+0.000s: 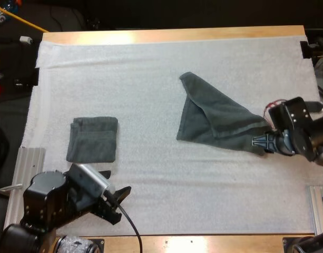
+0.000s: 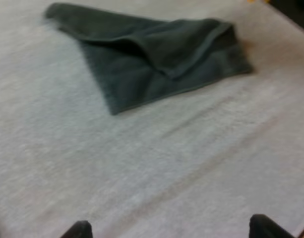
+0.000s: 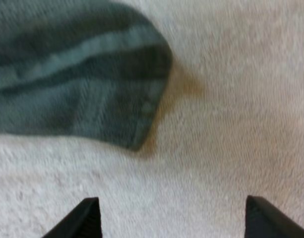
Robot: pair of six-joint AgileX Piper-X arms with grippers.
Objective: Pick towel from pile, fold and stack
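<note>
A loose dark grey-green towel lies in a rough triangle right of the mat's middle, one layer folded over itself. A folded towel rests flat at the mat's left. My right gripper sits at the loose towel's right corner. In the right wrist view, the right gripper is open over bare mat, its fingers apart, just short of the towel's rounded corner. My left gripper hovers near the front edge, below the folded towel. It is open, with the loose towel far ahead of it.
The white mat covers most of the wooden table. Metal rails stand at the front left and front right. Bare mat lies between the two towels.
</note>
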